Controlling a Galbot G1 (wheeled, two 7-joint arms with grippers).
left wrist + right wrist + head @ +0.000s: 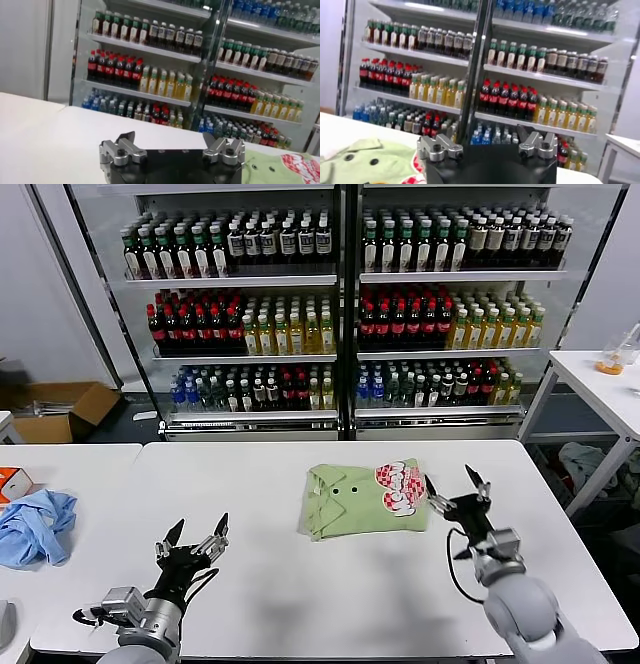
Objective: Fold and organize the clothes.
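Observation:
The clothes, a pale green collared shirt point(365, 499) with dark buttons and a red-and-white graphic, lie folded into a rectangle on the white table point(300, 594), right of centre. My right gripper point(452, 480) is open, raised just beyond the shirt's right edge, with nothing between its fingers. In the right wrist view a corner of the shirt point(367, 162) shows beside the open right gripper point(487, 137). My left gripper point(200, 529) is open and empty near the table's front left; the left wrist view shows the left gripper point(172, 140) and the shirt's edge point(280, 170).
A crumpled light blue cloth point(35, 524) and an orange box point(12, 482) lie on the neighbouring table at the left. Drink coolers point(340, 304) full of bottles stand behind. Another white table point(610, 389) is at the far right.

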